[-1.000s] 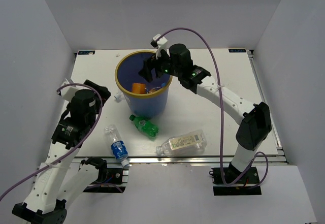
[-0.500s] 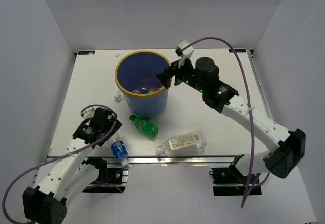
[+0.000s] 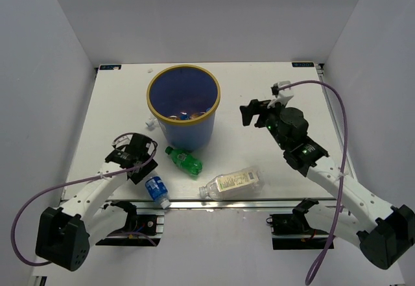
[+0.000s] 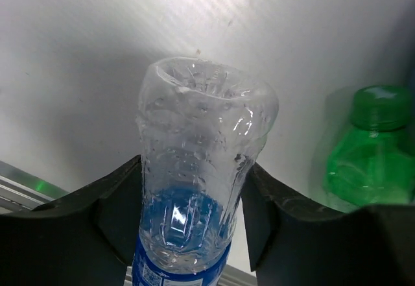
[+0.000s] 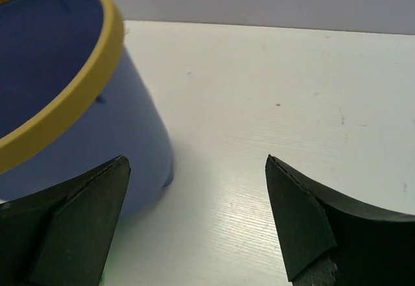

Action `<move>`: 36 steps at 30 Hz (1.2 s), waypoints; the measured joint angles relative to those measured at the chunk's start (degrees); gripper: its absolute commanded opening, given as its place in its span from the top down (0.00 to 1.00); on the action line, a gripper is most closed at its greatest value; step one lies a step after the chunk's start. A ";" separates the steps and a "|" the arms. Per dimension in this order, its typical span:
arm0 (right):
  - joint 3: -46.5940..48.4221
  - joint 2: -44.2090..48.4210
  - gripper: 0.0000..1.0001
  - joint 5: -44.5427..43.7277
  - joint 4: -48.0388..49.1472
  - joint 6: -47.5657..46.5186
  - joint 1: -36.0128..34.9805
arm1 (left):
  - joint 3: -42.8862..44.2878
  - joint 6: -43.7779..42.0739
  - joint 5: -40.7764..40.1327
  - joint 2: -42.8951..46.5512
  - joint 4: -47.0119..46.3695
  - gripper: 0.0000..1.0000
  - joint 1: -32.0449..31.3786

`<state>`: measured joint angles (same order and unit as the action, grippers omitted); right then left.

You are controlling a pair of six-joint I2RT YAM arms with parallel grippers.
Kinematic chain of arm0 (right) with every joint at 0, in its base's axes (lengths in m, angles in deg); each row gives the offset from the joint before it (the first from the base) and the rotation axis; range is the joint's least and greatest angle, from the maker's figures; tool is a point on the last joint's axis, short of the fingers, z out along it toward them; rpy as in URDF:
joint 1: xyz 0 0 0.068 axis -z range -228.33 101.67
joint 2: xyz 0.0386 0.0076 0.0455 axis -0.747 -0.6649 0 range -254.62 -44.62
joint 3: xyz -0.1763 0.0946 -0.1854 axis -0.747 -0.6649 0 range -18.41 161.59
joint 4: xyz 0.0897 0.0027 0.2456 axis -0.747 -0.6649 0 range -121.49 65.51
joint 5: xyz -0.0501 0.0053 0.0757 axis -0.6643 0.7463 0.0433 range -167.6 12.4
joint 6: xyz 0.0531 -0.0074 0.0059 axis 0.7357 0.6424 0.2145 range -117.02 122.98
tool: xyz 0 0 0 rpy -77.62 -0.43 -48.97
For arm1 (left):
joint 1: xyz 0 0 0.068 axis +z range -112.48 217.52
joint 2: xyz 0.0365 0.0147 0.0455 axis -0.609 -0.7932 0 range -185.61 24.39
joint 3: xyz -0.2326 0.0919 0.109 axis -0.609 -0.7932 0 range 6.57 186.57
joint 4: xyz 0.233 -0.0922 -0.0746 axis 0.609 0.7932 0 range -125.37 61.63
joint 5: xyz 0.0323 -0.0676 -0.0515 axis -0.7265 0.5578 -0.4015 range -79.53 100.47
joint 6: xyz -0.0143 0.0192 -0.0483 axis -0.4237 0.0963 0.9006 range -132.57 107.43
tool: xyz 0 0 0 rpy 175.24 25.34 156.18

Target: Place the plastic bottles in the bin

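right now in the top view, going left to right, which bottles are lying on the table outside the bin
blue-label bottle → green bottle → large clear bottle

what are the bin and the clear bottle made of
The bin looks like smooth, opaque blue plastic with a slight sheen and a yellow-tan rim. The clear bottle is likely thin glossy plastic: see-through, dimpled and crinkled at its base, with a blue label.
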<state>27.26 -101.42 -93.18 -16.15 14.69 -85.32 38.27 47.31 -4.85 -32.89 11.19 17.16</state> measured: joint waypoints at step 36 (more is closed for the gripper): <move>-21.77 2.56 0.11 29.31 5.27 1.09 -2.64 | 45.07 -11.34 -2.89 -13.22 -27.82 0.05 0.02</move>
<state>5.49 -98.86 -63.87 -10.89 15.78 -87.96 83.34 35.97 -7.73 -46.11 -16.63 17.18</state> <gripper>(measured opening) 0.895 0.850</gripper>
